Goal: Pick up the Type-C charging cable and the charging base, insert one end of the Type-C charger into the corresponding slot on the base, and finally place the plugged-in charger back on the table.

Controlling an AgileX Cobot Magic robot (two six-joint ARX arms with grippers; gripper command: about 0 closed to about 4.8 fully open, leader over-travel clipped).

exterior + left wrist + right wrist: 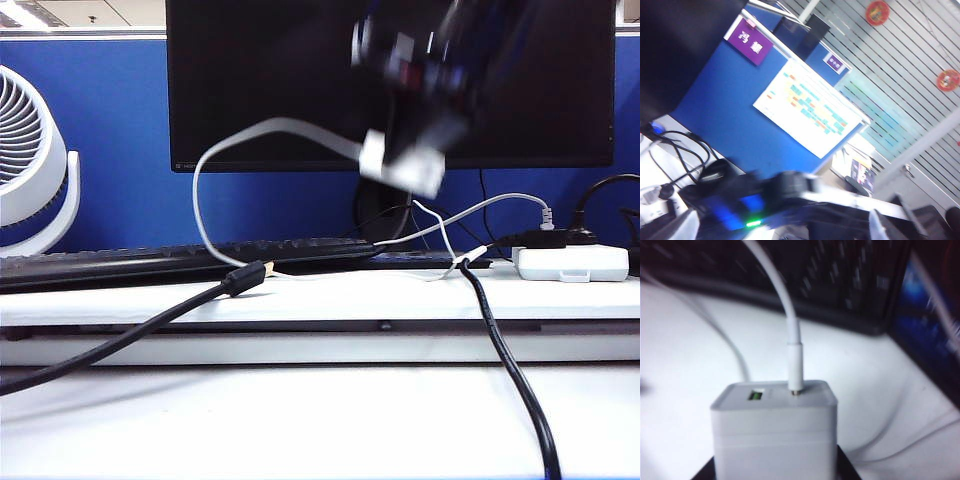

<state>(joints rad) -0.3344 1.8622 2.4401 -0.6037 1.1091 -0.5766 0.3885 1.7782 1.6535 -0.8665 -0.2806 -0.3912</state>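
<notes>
The small white rectangular plastic charging base (774, 432), with the thin white Type-C charging cable (796, 362) plugged into its face, hangs clamped in the right gripper (405, 165) well above the white surface (320, 420), so it must travel straight down; the left gripper's fingers stand apart.

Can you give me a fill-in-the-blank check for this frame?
1. The Type-C charging cable has its plug in the top face of the ____.
2. The right gripper holds that block up in front of the dark ____.
3. On the shelf, a thick ____ cable with a gold-tipped plug runs off to the left.

Missing: charging base; monitor; black
</notes>
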